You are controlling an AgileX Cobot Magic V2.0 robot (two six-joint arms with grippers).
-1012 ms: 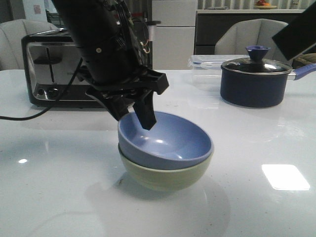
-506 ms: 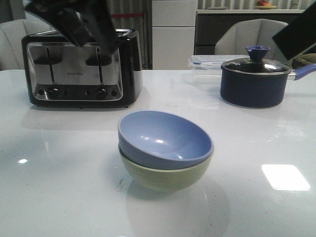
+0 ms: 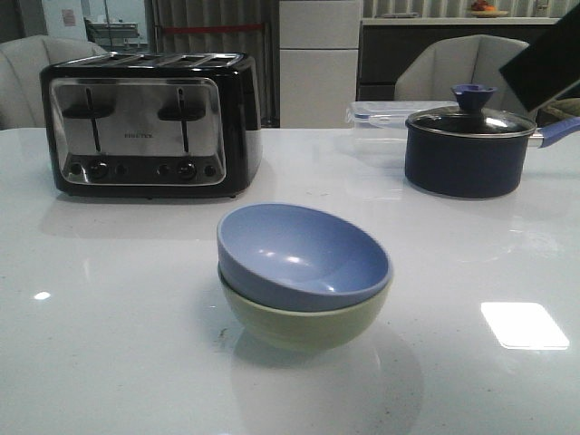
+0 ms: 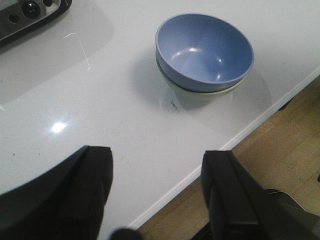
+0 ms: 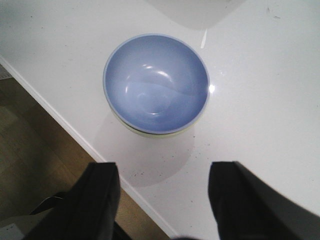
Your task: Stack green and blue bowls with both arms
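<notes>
On the white table in front of the toaster, we find the blue bowl nested in the green bowl, stacking seemingly done, with left tool and right tool spread apart, empty, hanging well above.

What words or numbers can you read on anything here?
Toaster: a small brand word is printed on its shiny front between the slots, but it is too blurred to read.
Blue bowl, green bowl, saucepan: no writing shows on them.
Nothing else here can be read.
</notes>
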